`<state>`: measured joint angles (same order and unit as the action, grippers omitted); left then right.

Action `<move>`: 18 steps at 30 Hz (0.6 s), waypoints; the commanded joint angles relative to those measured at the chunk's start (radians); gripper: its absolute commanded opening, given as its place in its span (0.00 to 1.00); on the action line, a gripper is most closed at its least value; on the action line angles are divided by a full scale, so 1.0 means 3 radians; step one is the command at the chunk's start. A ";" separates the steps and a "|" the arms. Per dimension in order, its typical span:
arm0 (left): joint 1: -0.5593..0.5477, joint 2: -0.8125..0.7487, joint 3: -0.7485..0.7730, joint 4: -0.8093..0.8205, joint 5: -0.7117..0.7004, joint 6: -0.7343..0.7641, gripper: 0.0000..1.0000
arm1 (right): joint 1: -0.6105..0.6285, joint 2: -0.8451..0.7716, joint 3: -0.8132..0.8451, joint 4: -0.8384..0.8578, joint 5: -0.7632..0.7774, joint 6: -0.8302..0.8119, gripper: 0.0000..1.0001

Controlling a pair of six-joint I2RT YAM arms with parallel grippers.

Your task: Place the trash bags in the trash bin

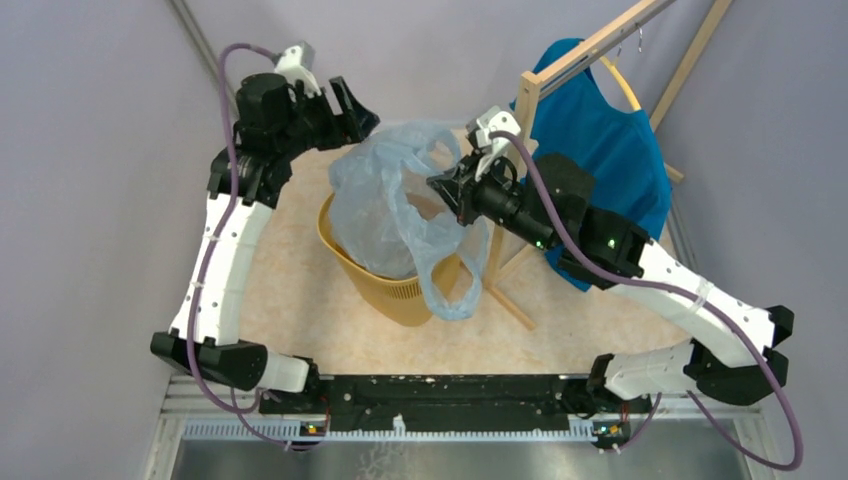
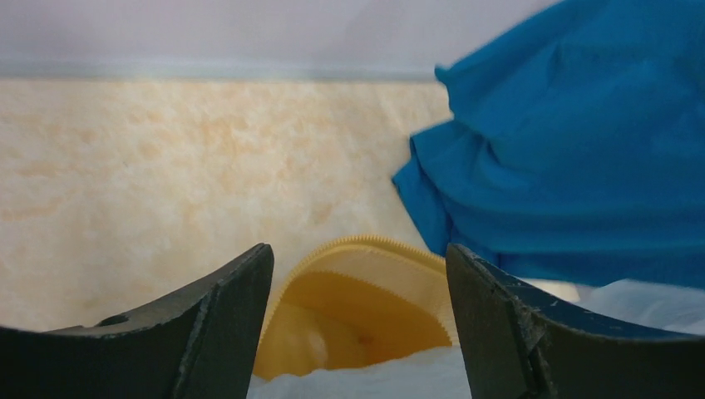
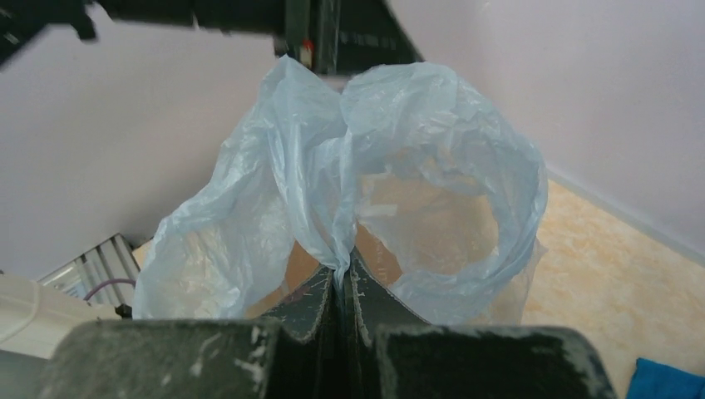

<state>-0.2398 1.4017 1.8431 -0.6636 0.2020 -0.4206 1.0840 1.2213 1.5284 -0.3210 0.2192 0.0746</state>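
The yellow-orange trash bin (image 1: pixel 395 290) stands mid-table. A pale blue-grey trash bag (image 1: pixel 385 195) billows above it, its lower part inside the bin and one handle loop hanging over the bin's front rim. My right gripper (image 1: pixel 447 190) is shut on a gathered fold of the bag (image 3: pixel 416 158), at the bag's right side above the bin; the pinch shows in the right wrist view (image 3: pixel 342 270). My left gripper (image 1: pixel 358 115) is open and empty, above and behind the bag. In the left wrist view (image 2: pixel 359 248) the bin rim (image 2: pixel 366 274) and bag film (image 2: pixel 399 378) show between its fingers.
A wooden clothes rack (image 1: pixel 590 55) stands at the back right, with a solid blue shirt (image 1: pixel 600 150) hanging on it just behind my right arm; the shirt also shows in the left wrist view (image 2: pixel 582 150). Grey walls close in on both sides. The tabletop (image 1: pixel 300 300) is beige.
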 commanded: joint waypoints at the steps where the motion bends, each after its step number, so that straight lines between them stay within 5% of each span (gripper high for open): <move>1: 0.0026 -0.0111 -0.0431 -0.0090 0.0557 0.0096 0.78 | -0.0024 0.0203 0.0694 -0.0253 -0.0035 0.0114 0.00; 6: 0.0027 -0.0581 -0.1150 0.0127 0.0902 0.0027 0.70 | -0.0024 0.0356 0.1120 -0.0489 -0.0147 0.0262 0.00; 10: 0.0025 -0.0582 -0.1294 -0.0171 0.1058 0.0090 0.69 | -0.0021 0.0154 0.0782 -0.0275 -0.0131 0.0392 0.00; 15: 0.0002 -0.0744 -0.1748 0.0470 0.1064 0.0121 0.72 | -0.0022 0.0010 0.0218 0.0154 -0.0175 0.0307 0.00; 18: 0.0004 -0.0593 -0.1583 0.0335 0.1048 0.0146 0.75 | -0.0024 0.0216 0.0518 -0.0032 -0.0112 0.0358 0.00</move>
<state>-0.2386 1.1954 1.3334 -0.6304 0.4904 -0.3904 1.0840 1.2369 1.6154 -0.3649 0.1795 0.1619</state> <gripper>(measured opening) 0.742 0.004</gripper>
